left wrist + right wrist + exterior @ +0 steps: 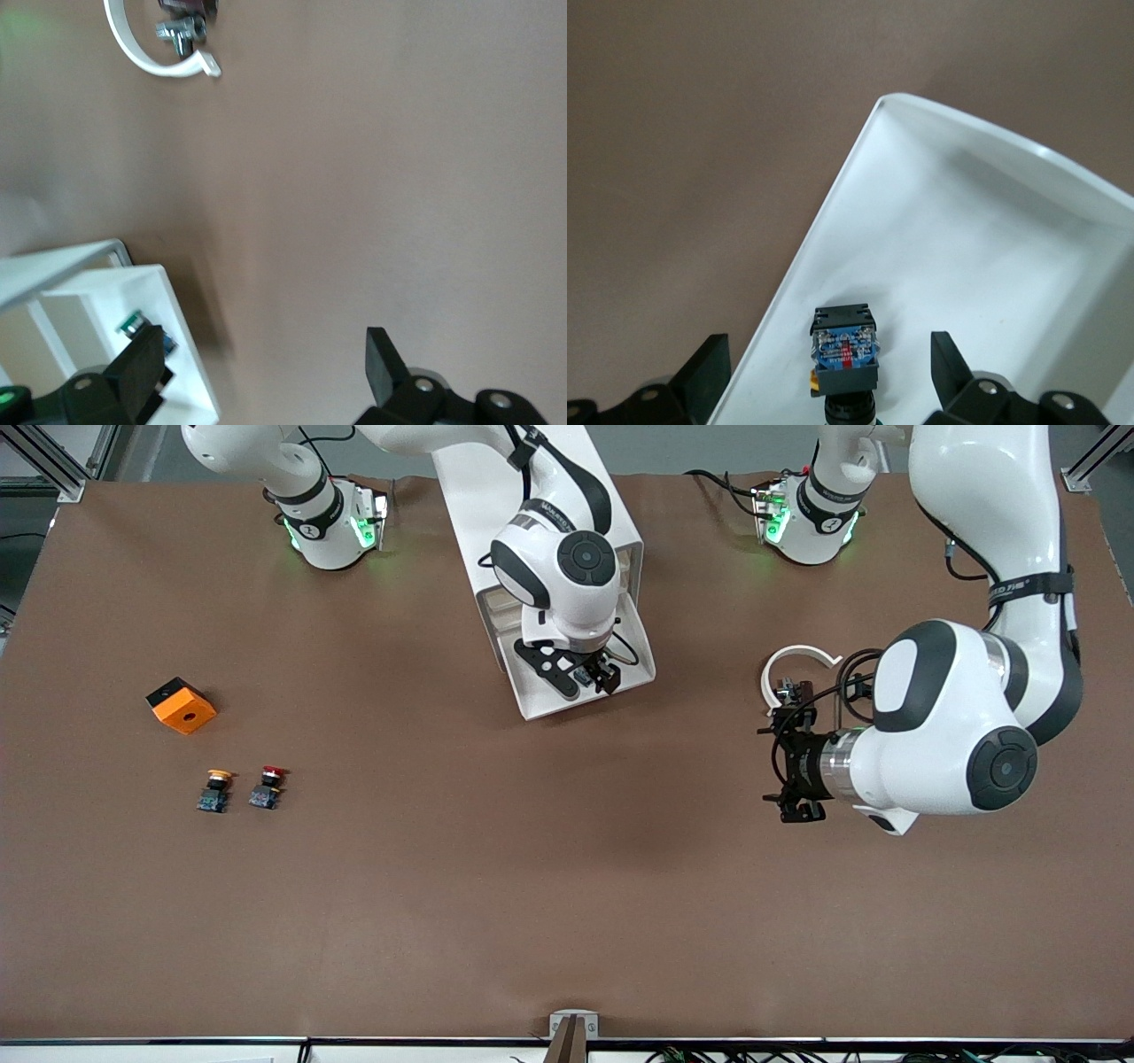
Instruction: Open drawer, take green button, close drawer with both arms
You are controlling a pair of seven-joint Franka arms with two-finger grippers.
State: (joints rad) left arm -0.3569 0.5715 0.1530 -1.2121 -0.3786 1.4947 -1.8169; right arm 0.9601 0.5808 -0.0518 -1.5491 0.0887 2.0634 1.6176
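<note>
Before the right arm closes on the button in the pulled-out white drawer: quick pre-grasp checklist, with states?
1. White tray drawer pulled out of the white cabinet: ok.
2. Button with black body and bluish base lying in the drawer: ok.
3. Cap colour green: ok.
4. Right gripper open, one finger outside the drawer wall: not ok.
5. Left gripper open over bare table, clear of the drawer: ok.
6. White ring-shaped clip apart from the drawer: ok.

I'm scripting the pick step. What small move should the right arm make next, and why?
Probably lower the right gripper straight down and close: its fingers are open, straddling the button lying in the pulled-out drawer. The left gripper moves, open, over bare table.
</note>
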